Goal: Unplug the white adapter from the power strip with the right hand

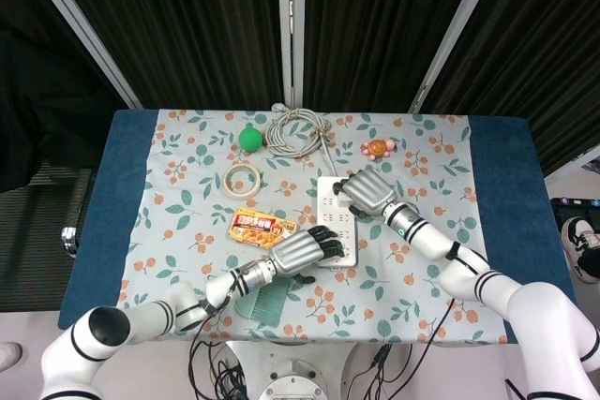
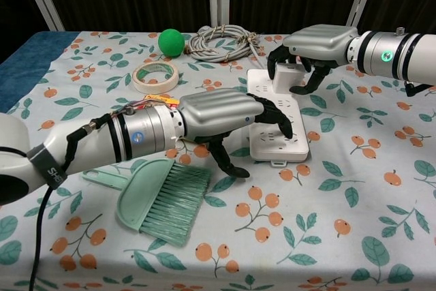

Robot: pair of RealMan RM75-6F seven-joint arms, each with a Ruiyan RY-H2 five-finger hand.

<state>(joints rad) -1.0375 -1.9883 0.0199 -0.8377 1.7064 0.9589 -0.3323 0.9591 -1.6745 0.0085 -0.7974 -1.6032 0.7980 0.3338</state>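
The white power strip point(image 1: 339, 229) point(image 2: 281, 133) lies at the table's middle. On its far end stands the white adapter point(image 2: 291, 73), mostly covered by my right hand point(image 1: 369, 191) point(image 2: 319, 40). That hand comes down over it from the right, with fingers curled round the adapter's left side and the thumb on its near right side, gripping it. My left hand point(image 1: 305, 249) point(image 2: 219, 112) reaches from the near left. It presses its fingertips on the strip's near end, with the thumb down on the cloth beside the strip.
A green ball point(image 2: 171, 41), a coiled grey cable point(image 2: 221, 41) and a tape roll point(image 2: 155, 75) lie at the back left. A green brush and dustpan point(image 2: 162, 199) sit near the front. A snack packet point(image 1: 261, 226) lies left of the strip, and a toy turtle point(image 1: 378, 148) behind it.
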